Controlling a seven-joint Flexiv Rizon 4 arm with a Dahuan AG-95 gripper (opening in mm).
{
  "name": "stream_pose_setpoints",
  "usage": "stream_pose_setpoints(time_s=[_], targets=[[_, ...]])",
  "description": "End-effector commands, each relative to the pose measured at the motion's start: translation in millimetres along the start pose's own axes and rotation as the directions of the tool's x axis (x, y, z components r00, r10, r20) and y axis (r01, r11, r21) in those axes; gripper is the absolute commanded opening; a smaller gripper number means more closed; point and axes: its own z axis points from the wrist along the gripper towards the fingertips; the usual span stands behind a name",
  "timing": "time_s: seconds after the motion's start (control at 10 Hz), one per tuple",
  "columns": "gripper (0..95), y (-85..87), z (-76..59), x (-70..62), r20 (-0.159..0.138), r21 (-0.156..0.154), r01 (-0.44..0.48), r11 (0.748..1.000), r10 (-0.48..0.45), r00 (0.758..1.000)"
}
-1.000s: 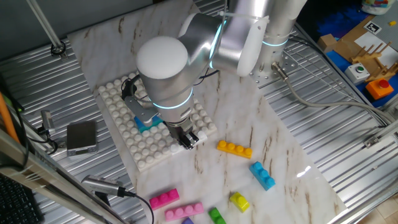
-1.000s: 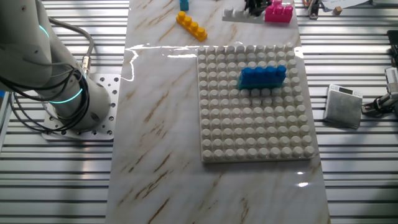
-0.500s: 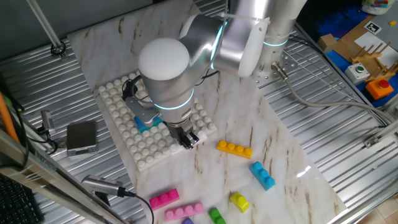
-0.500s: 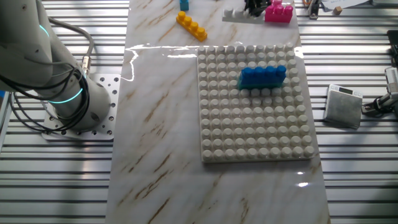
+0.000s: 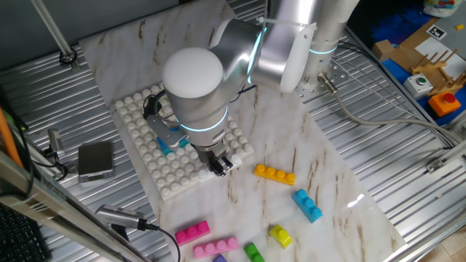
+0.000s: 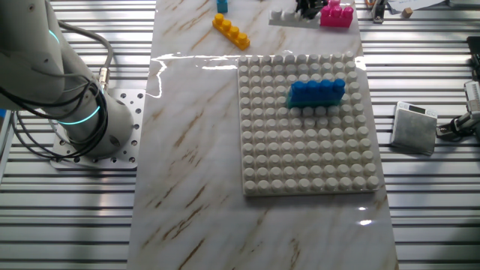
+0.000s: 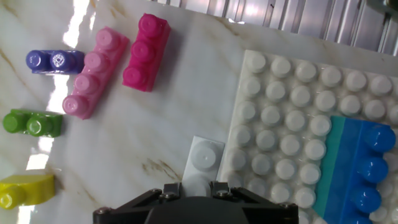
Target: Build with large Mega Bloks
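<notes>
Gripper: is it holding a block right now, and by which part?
Yes, between its fingertips. The hand view shows a white block just ahead of the gripper body; the fingertips are on either side of it.

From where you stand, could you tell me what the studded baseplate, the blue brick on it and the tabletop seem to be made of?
The white studded baseplate looks like moulded plastic with a satin sheen on its rounded studs. The blue brick looks like the same kind of plastic, glossier, with small highlights on its studs in the hand view. The tabletop looks like polished marble, or a marble-print laminate: brown veining and mirror-like glare.
</notes>
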Motion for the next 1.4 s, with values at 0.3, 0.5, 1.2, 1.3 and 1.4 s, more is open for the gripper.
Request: stream_pose_setpoints(time_s=[0.3, 0.5, 1.2, 1.3, 1.4], targets=[[0.0, -32.5, -24.1, 4.3, 0.000, -0.012, 0.012, 1.000, -0.012, 1.000], [0.0, -70.8, -34.1, 0.5, 0.008, -0.019, 0.025, 0.999, -0.025, 1.000], [0.0, -161.2, -32.4, -5.9, 0.023, -0.021, 0.067, 0.998, -0.067, 0.998], [0.0, -165.8, -30.5, -4.5, 0.034, -0.022, 0.066, 0.998, -0.065, 0.997], [0.0, -168.1, -29.0, -3.5, 0.044, -0.020, 0.060, 0.998, -0.059, 0.997]])
